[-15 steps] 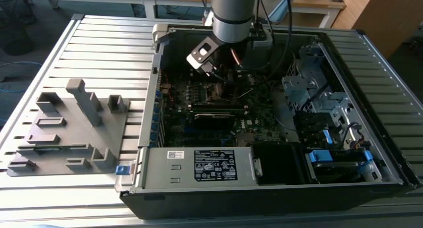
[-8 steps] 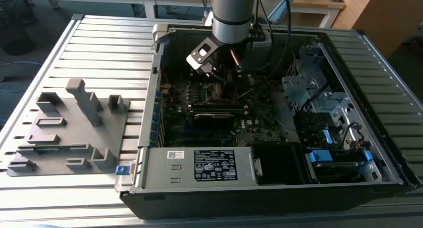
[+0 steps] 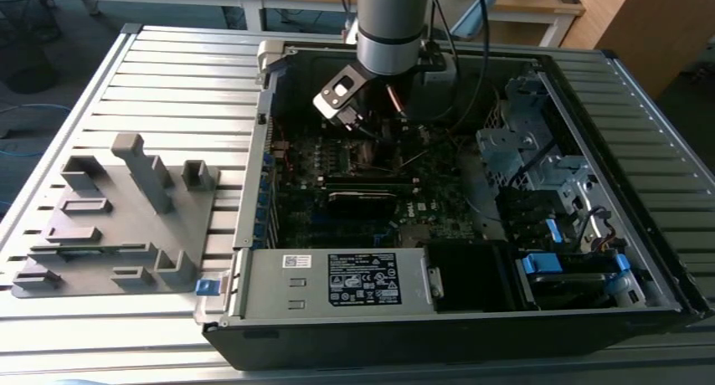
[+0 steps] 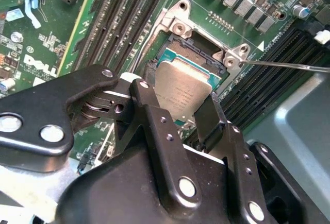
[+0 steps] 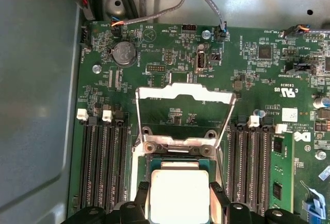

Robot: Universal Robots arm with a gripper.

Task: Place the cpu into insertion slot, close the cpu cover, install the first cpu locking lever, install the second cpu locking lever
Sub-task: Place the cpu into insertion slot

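My gripper [image 4: 178, 100] is shut on the cpu [image 4: 183, 87], a silver-grey square chip held by two opposite edges between the black fingers [image 4: 147, 90]. In both wrist views the cpu [image 5: 179, 195] sits level over the insertion slot [image 5: 178, 159], whose dark contact field [image 4: 191, 49] shows past the chip's far edge. I cannot tell if the chip touches the socket. The cpu cover [image 5: 183, 92] stands swung open behind the socket. A thin wire locking lever [image 4: 289, 66] sticks out unlatched beside the socket. In the exterior view the gripper [image 3: 357, 124] reaches down into the open computer case.
Black memory slots [image 5: 103, 157] flank the socket, and a green memory stick [image 5: 281, 167] fills one. A coin battery [image 5: 124, 53] and cables [image 5: 154, 13] lie beyond the cover. Outside the case a grey fixture tray [image 3: 112, 218] lies at the exterior view's left; a power supply [image 3: 335, 276] is near.
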